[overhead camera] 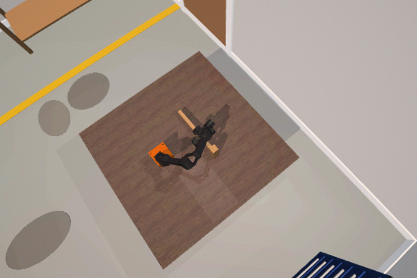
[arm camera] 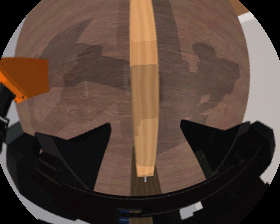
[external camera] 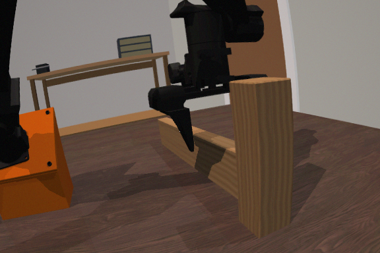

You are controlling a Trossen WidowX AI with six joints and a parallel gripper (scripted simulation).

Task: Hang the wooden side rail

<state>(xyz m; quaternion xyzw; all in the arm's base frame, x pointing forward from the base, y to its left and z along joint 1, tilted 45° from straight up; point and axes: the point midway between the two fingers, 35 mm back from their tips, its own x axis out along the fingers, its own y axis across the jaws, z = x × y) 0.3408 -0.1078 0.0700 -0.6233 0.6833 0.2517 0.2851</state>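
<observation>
Though writing-free, jaws seemingly wide.

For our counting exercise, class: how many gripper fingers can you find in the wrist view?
2: one finger left of the wooden rail in the image, the other right of it. None appears hidden.

Workshop-like room, yellow floor stripe, wooden workbench, small drawer-like unit
</observation>
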